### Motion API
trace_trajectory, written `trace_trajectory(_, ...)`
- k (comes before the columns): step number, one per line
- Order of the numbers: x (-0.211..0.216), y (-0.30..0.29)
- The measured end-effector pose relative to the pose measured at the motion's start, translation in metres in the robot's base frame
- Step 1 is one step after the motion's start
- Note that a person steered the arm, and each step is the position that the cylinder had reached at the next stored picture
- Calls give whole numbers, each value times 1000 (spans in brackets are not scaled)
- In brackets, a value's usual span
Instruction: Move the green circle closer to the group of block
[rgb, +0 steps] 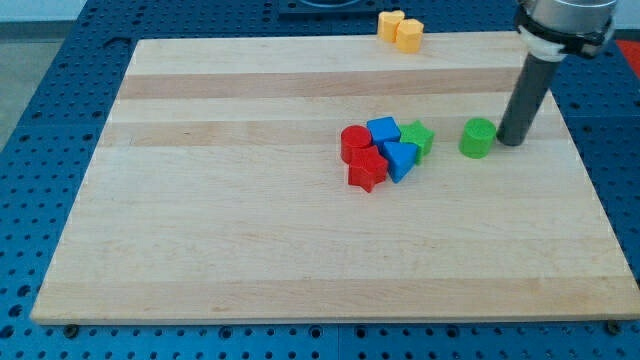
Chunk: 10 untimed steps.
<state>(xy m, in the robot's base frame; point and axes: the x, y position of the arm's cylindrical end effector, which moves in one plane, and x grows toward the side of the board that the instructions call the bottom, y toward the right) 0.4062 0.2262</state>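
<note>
camera view: my tip (511, 141) just right of green circle (477, 138), contact unclear

- my tip (512, 140) stands just beside the green circle (477, 138), on its right;
- the group of blocks (384, 152) lies near, to the circle's left;
- two yellow blocks (401, 29) sit at the board's (250, 240) top edge.

The bench (250, 240) is pale wood with lighter and darker lengthwise bands, lying on a blue surface (60, 70) dotted with a regular grid of small dark holes. The circle (477, 138) and star (417, 137) are green, a cylinder (354, 142) and star (366, 170) red, and two blocks (383, 130) (401, 159) blue. Two orange-yellow blocks (400, 29) sit together, and my tip (512, 140) ends a dark, near-black rod.
</note>
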Motion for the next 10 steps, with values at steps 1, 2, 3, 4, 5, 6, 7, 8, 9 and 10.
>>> trace_trajectory(1, 1, 10)
trace_trajectory(2, 14, 6)
trace_trajectory(3, 24, 1)
trace_trajectory(4, 25, 1)
trace_trajectory(5, 25, 13)
trace_trajectory(6, 10, 36)
trace_trajectory(7, -15, 32)
trace_trajectory(8, -13, 5)
trace_trajectory(9, 1, -22)
trace_trajectory(10, 13, -42)
